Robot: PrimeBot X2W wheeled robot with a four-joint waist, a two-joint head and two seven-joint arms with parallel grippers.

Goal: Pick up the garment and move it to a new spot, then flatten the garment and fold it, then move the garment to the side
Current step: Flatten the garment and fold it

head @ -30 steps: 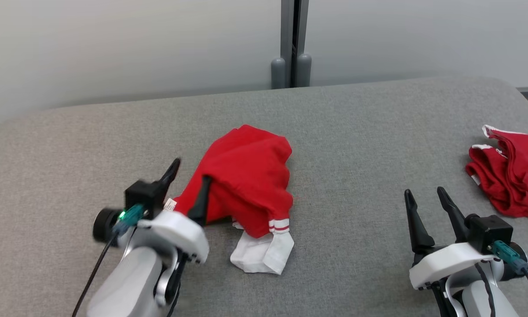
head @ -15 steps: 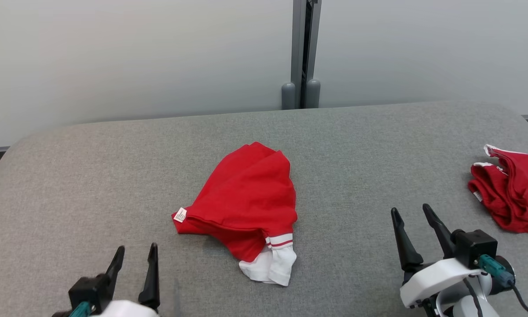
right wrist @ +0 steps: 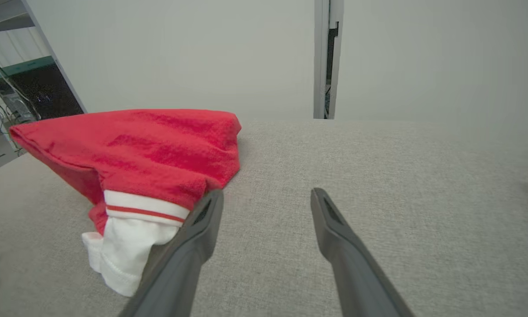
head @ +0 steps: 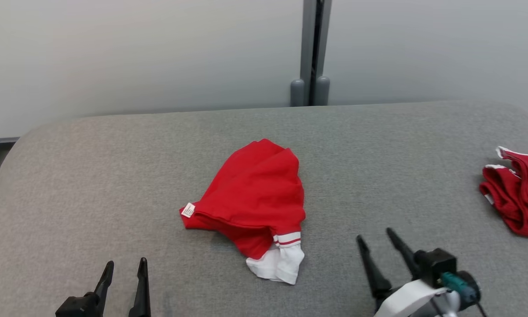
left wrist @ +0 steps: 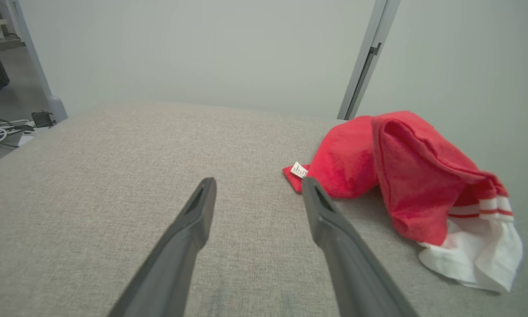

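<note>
Red garment lies bunched and unfolded on the grey fabric surface, with nothing holding it. Taking the garment as the reference point for everything else. It is a heap of red cloth. The near end finishes in a white band with a thin red stripe, and a white fold spills out below that. One small white label sticks out at the garment's left corner. Left gripper sits nearer the robot than the garment and off to its left, apart from it, with its fingers spread and nothing between them. In the left wrist view the label lies just past the tip of one finger, with a gap between them. Right gripper sits near the garment's white end, on its right side and a little closer to the robot, with its fingers also spread and empty. In the right wrist view one finger crosses in front of the white fold, but the head view shows bare grey surface between gripper and cloth. Second red garment with white trim lies well to the right of the first, crumpled at the surface's edge. A grey upright post stands on the wall beyond the garment. Count: two red garments, two grippers with two fingers each, one label, one post.
</note>
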